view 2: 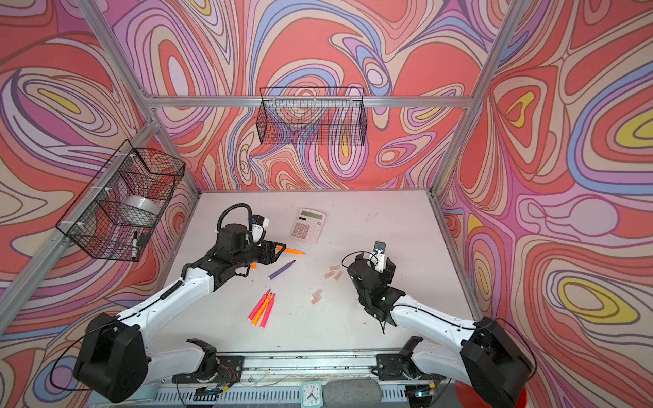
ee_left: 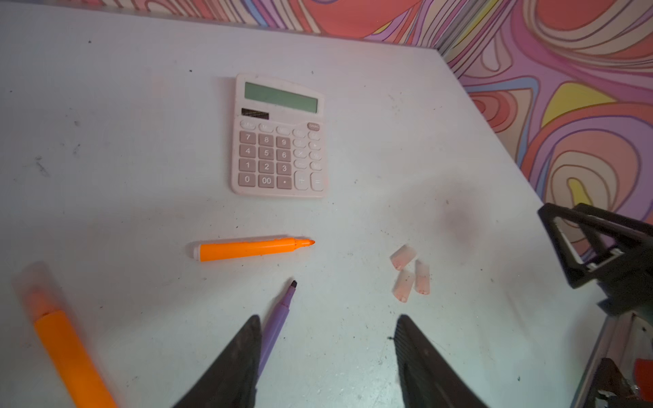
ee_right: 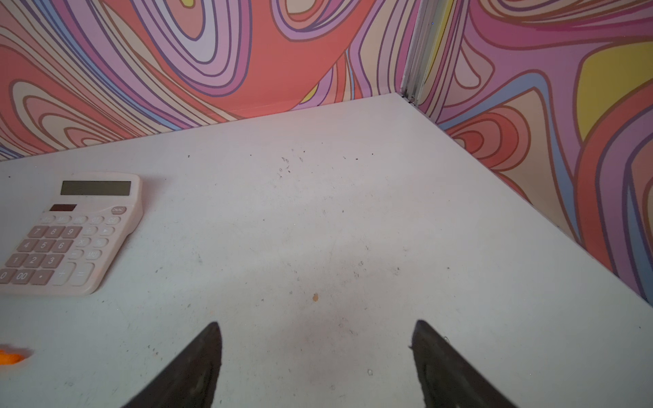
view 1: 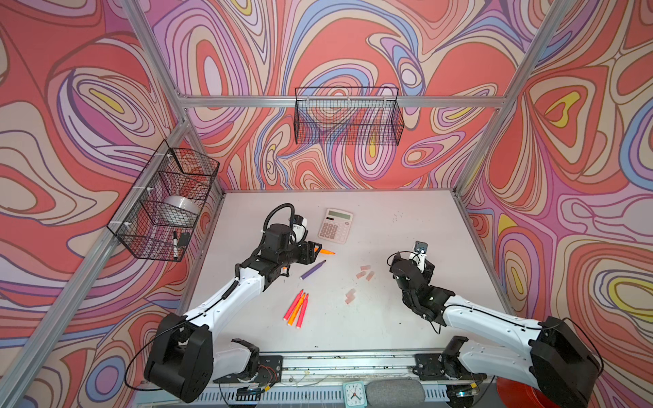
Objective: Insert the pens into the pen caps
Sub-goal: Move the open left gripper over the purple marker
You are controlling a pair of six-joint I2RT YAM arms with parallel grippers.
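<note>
Left gripper (ee_left: 328, 319) has its jaws apart with nothing between them. The purple pen (ee_left: 279, 321) lies right beside one finger, partly hidden by it, tip poking out ahead. A bit further ahead an orange pen (ee_left: 252, 248) lies crosswise on the table (ee_left: 106, 123), and three pen caps (ee_left: 410, 272) sit bunched together ahead on the other finger's side. The calculator (ee_left: 279, 137) is beyond all that. Right gripper (ee_right: 317, 323) is spread wide over bare table, holding nothing, with the calculator well off to one side.
</note>
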